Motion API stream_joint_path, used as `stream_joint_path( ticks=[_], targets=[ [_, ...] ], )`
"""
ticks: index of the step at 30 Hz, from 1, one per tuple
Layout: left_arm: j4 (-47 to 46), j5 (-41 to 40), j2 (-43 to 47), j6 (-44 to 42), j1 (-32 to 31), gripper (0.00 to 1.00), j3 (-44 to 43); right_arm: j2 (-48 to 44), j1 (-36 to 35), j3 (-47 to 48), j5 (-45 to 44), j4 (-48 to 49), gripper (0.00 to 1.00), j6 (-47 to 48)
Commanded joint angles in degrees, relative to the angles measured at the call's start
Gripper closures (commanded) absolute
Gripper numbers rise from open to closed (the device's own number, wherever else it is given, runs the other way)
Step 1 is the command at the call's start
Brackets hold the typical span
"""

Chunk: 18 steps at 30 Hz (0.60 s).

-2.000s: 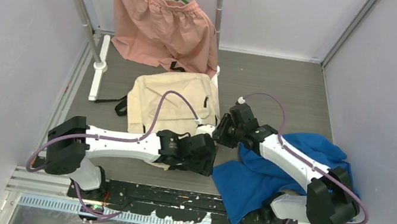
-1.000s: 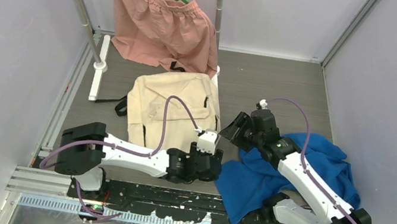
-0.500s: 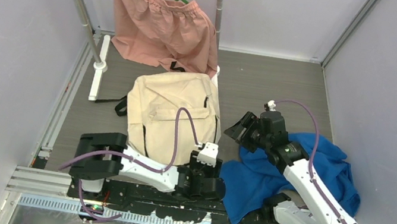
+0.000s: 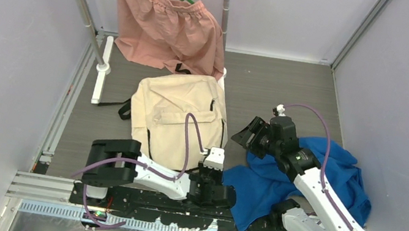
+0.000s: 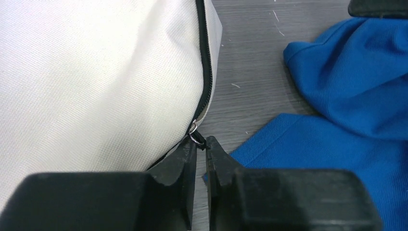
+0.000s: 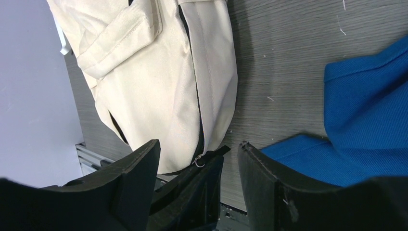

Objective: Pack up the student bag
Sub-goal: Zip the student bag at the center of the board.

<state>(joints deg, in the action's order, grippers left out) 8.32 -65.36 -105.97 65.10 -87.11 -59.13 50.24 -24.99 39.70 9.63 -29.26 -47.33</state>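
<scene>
- The student bag lay flat on the table, beside the blue cloth.
- The left gripper pinched its zipper pull, jaws narrow.
- The right gripper hovered above, jaws wide.

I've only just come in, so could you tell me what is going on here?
The left gripper pinches the zipper pull at the near right corner of the cream backpack, which lies flat. The right gripper hangs open nearby, holding nothing. A blue cloth lies beside the backpack, not yet packed.
</scene>
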Motion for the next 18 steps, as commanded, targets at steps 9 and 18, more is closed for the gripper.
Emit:
stream_joint_path(
  ticks=[9, 18],
  targets=[
    [-0.81, 5.95, 12.74, -0.04, 1.13, 1.0, 6.16, 0.95, 1.35, 0.34, 3.03, 0.9, 0.34, 1.63],
    [-5.89, 21.32, 22.85, -6.65, 5.9, 1.0, 12.76, 4.83, 1.05, -5.52, 8.79, 13.87, 0.34, -11.89]
  ],
)
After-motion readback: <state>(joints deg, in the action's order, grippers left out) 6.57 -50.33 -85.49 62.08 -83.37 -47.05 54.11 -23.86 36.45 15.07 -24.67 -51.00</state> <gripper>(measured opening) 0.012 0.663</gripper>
